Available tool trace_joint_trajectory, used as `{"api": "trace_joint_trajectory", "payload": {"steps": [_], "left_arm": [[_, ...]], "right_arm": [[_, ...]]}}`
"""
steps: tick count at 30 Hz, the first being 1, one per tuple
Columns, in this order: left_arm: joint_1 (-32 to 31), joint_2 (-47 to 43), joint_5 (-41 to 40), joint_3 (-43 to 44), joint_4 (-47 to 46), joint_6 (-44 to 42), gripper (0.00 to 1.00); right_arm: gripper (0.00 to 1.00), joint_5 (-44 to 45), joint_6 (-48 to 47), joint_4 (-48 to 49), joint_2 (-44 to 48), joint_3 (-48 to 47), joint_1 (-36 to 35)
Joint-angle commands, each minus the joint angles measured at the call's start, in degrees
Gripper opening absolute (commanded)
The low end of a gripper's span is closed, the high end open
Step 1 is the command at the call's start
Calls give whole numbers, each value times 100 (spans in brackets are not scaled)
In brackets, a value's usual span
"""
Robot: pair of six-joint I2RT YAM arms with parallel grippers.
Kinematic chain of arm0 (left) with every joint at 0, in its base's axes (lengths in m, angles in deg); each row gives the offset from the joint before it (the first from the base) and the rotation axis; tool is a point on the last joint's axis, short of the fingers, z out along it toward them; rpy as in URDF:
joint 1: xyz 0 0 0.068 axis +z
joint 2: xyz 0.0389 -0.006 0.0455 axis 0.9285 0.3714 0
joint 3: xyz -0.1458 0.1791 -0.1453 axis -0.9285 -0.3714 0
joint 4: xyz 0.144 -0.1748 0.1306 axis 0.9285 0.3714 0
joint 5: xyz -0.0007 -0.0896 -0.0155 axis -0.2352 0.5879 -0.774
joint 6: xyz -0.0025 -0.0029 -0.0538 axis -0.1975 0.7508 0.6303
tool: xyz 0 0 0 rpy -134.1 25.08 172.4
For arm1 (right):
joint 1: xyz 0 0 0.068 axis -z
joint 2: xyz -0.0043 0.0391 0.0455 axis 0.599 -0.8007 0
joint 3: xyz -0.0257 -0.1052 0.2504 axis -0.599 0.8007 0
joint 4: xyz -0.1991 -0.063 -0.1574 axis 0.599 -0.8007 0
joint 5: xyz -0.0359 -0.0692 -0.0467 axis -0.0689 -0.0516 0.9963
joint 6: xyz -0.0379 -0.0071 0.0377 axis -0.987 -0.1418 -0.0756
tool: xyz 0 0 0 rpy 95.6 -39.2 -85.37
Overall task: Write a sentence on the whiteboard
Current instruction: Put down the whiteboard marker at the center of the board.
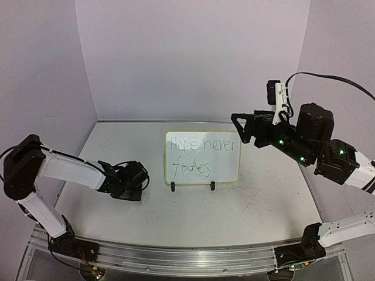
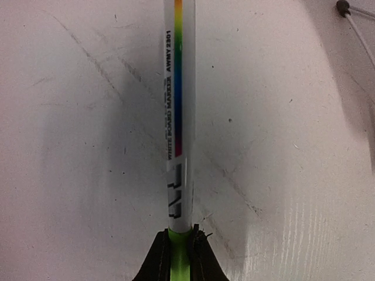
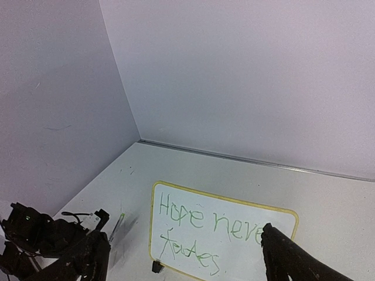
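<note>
Heads up on the left wrist camera: the marker [image 2: 179,117] is running off the top edge, and its green end is vanishing between the left gripper [image 2: 179,257] at the bottom edge. Its smaller print is blurring out too. On the right wrist camera, one dark finger [image 3: 287,257] of the right gripper [image 1: 240,129] is covering the whiteboard [image 3: 240,257] at its lower right corner, plus the last letter of "never" in the sentence [image 3: 199,225]. The bottom edge is clipping the board as well.

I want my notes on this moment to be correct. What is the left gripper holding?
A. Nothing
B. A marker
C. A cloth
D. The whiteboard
B: the left wrist view shows the left gripper shut on the green end of a white marker.
</note>
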Motion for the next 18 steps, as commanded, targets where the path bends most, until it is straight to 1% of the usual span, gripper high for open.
{"api": "trace_joint_trajectory", "payload": {"steps": [1,4,7,10,11,12,15,18], "left_arm": [[27,223,63,272,54,94,2],[27,174,-43,267,71,47,16],[27,78,-91,323,165,-15,27],[27,-261,-208,408,381,-26,37],[27,-437,-279,452,496,-51,43],[27,-693,-338,556,660,-88,47],[27,-1461,-550,1007,1116,-245,62],[26,-2410,-690,1517,1207,-575,78]], "right_arm": [[91,236,-129,51,184,104,5],[91,344,-214,20,244,138,5],[91,407,-328,-4,339,135,4],[91,600,-438,-4,464,99,6],[91,726,-467,-30,506,74,6],[91,877,-520,-74,545,21,6],[95,1575,-618,-388,618,-194,10],[98,2037,-756,-623,655,-465,8]]}}
